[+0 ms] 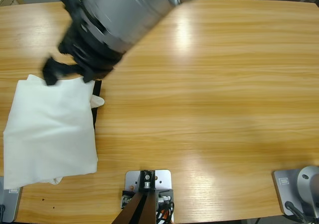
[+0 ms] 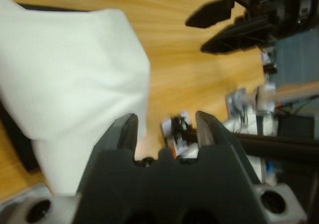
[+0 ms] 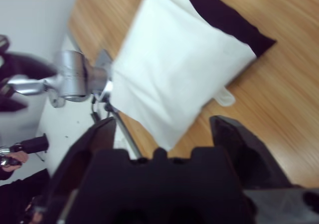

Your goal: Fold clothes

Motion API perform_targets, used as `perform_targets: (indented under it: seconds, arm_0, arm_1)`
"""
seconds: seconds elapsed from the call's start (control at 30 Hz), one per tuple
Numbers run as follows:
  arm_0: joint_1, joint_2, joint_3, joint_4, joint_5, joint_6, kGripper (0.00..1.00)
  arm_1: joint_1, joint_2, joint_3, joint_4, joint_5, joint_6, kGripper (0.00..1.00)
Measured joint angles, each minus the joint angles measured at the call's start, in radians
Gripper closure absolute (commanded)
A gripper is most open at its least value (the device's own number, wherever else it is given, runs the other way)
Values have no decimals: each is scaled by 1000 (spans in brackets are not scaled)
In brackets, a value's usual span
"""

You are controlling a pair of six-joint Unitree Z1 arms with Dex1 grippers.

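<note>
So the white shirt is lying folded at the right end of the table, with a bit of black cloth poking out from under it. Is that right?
Not quite. The folded white shirt lies at the left end of the table, not the right, as the high view shows. The rest holds: a strip of black cloth does poke out from under its edge.

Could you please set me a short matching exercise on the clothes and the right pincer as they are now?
Things:
1. white T-shirt
2. black garment
3. right pincer

States:
A. open, holding nothing
B. folded, lying on top
C. underneath, showing only at an edge

Pairs: 1-B, 2-C, 3-A
</note>
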Motion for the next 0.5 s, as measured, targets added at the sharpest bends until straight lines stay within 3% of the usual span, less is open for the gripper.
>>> perform_targets:
  seconds: [0.1, 0.23, 0.5]
  arm_0:
    - [-114, 86, 2, -8, -8, 0, 1000]
    - [-135, 147, 14, 30, 38, 0, 1000]
    - [72, 165, 61, 136, 72, -10, 1000]
  arm_1:
    - [-23, -20, 92, -55, 20, -29, 1000]
    - [-41, -27, 127, -121, 106, -61, 1000]
    - [-43, 32, 91, -253, 285, -73, 1000]
